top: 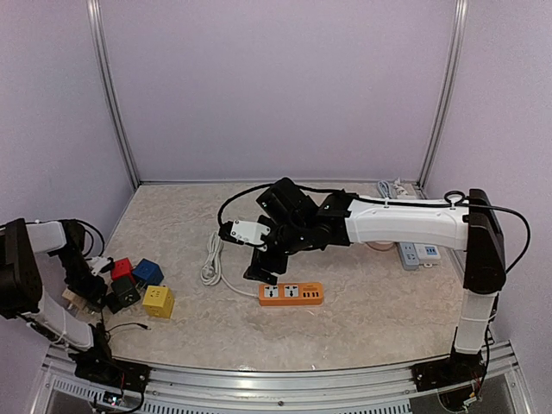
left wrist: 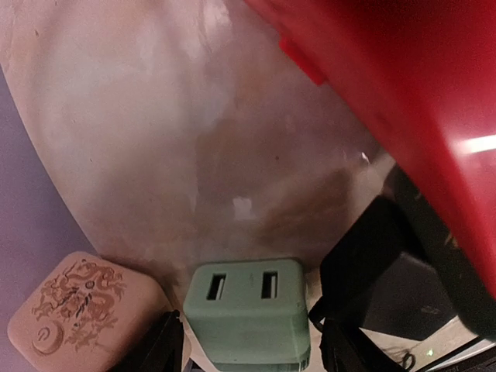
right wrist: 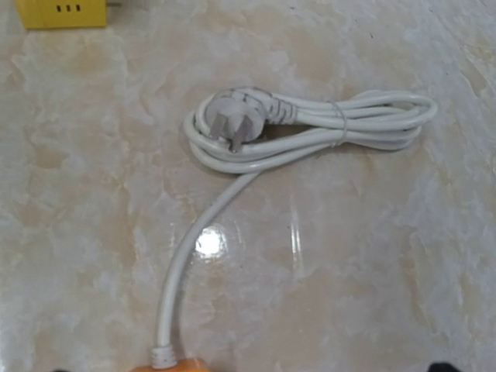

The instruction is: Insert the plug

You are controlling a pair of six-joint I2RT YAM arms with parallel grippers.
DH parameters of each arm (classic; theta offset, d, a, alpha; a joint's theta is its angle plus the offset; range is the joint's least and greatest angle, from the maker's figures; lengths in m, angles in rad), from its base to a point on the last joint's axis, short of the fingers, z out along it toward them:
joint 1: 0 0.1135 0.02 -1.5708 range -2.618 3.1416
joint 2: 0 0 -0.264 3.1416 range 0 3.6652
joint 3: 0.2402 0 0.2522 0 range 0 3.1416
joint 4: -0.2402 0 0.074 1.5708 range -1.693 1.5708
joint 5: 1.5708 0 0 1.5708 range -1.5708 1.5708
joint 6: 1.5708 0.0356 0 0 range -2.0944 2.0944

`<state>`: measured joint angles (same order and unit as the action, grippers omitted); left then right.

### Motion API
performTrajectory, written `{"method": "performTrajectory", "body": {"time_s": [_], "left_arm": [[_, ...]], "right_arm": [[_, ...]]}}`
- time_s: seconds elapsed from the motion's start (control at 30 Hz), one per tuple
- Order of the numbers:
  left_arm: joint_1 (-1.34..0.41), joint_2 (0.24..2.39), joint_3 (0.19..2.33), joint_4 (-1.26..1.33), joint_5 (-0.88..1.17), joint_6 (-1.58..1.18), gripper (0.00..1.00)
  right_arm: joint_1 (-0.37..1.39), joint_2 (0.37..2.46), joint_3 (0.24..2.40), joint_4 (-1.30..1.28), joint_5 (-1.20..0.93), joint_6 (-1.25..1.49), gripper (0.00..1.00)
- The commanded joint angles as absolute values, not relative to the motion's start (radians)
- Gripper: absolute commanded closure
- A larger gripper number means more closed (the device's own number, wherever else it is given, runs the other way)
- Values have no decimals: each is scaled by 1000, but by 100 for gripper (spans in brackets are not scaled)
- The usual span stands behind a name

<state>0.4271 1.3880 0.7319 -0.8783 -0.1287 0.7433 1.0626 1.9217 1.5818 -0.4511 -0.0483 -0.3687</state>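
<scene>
Right gripper (top: 266,269) seems spread wide, empty; lower it squarely onto the white plug (right wrist: 235,124) (atop its coiled cord (right wrist: 349,128)); left gripper (left wrist: 248,349) is closing on a green charger (left wrist: 248,310).

You are seeing bare table (top: 371,328) right of the orange power strip (top: 291,294); coiled white cable (top: 211,259) is blocking its left.

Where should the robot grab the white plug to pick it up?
Probably best to pinch the white plug by its chunky head, across its width, coming straight down from above. It lies flat on top of the coiled cord, so its sides look free, and the stiff neck runs off toward the back, away from the grip.
</scene>
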Motion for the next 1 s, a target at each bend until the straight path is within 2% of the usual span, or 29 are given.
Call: {"method": "performTrajectory", "body": {"time_s": [0.0,0.13,0.37,0.53,0.7,0.73,0.87,0.97], "left_arm": [[436,1467,762,-854,-69,720,41],[434,1468,739,-899,-8,755,47],[434,1410,689,-906,-15,796,49],[435,1414,678,-920,-6,807,65],[436,1382,663,-912,-22,805,97],[435,1369,669,-921,-24,800,100],[433,1278,724,-983,-17,791,100],[431,1183,801,-1050,6,785,100]], "right_arm": [[1071,1952,1619,-464,-48,-360,1],[1073,1955,1619,-470,-38,-360,1],[1075,1944,1604,-456,-36,-352,1],[1078,1932,1598,-456,-35,-351,1],[1082,1918,1589,-454,-28,-345,1],[1082,1915,1589,-452,-27,-341,1],[1085,1896,1592,-416,-10,-302,1],[1083,1886,1611,-383,82,-234,0]]}}
